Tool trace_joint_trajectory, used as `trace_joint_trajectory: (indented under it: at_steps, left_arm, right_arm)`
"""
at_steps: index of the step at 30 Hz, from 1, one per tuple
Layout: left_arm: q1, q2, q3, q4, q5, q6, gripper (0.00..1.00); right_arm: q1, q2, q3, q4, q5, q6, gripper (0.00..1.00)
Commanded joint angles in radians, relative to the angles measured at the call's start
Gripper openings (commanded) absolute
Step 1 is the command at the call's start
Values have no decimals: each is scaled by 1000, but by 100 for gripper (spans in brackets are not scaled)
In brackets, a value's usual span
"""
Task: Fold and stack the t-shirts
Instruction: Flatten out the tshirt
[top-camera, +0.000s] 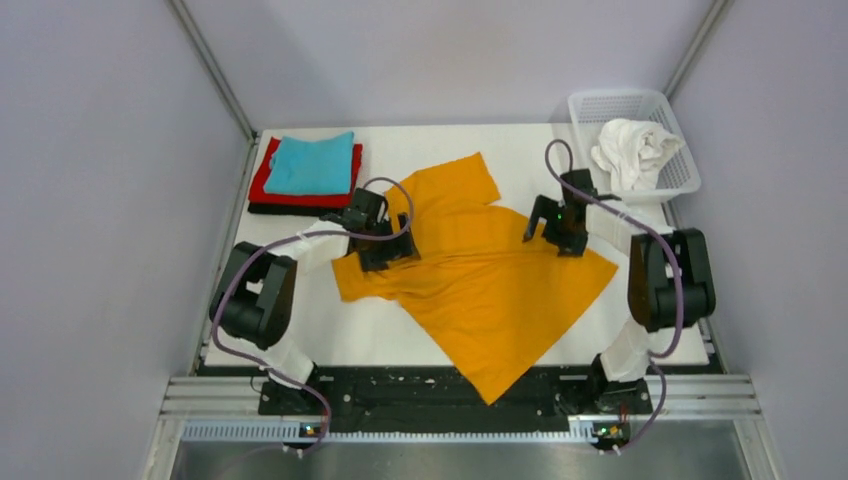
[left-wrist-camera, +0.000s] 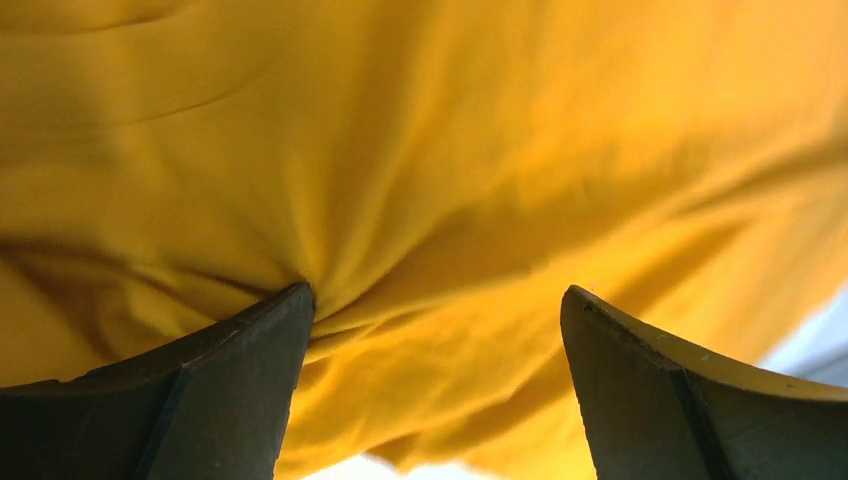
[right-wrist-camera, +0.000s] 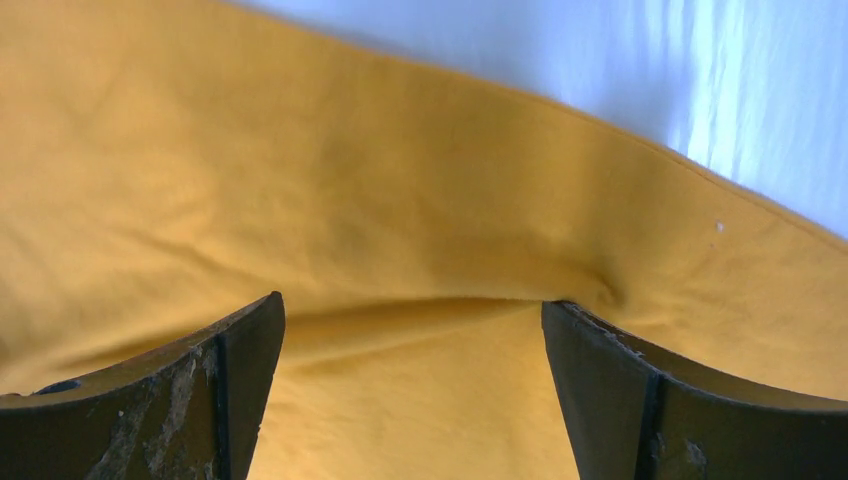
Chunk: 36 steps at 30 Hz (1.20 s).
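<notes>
Left gripper is standing wide open, fingers pressing into the soft orange cotton t-shirt lying spread flat under both hands, limp cloth puckering between them. Right gripper is gaping just as wide, a smooth ridge running fingertip to fingertip. It's looking like the pinch before a fold: next, both are needing to close on that slack. Beyond the left hand, a folded teal t-shirt is lying on red and black ones; beyond the right, a crumpled white t-shirt is waiting in the white plastic mesh basket.
</notes>
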Motion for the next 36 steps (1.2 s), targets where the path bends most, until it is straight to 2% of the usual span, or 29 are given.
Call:
trace_joint_trajectory:
  at_steps: [1,6,9,12,14,18,21,26,30,36]
  left_arm:
    - [-128,-122,-205,-93,214,-115,99]
    - [-227,-318,-408,-20,456,-247,99]
    - [-233,-418,-361,-145,435,-161,99]
    - [-220,-430,-217,-271,302,-56,99]
    - [-189,-401,-110,-310,200,-21,99]
    - [-99,-291,-19,-160,63,-40,99]
    - [-38,-149,64,-93,114,-48,99]
    - [-35,49,178,-81,109,3,99]
    - [-34,177,264,-81,35,29,99]
    - [-5,344,430,-202,-154,69,98]
  right_arm:
    - [-27,186,204,-23,79,-120,99]
    - [-25,321,404,-9,19,-169,99]
    - [-5,356,483,-4,1,-222,99]
    - [21,344,518,-5,9,-283,99]
    - [29,301,506,-3,37,-292,99]
    - [31,182,411,10,97,-268,99]
    - [32,92,315,13,157,-231,99]
    - [32,6,159,13,173,-193,99]
    - [32,15,97,31,187,-190,99]
    - [33,126,146,64,200,-184,99]
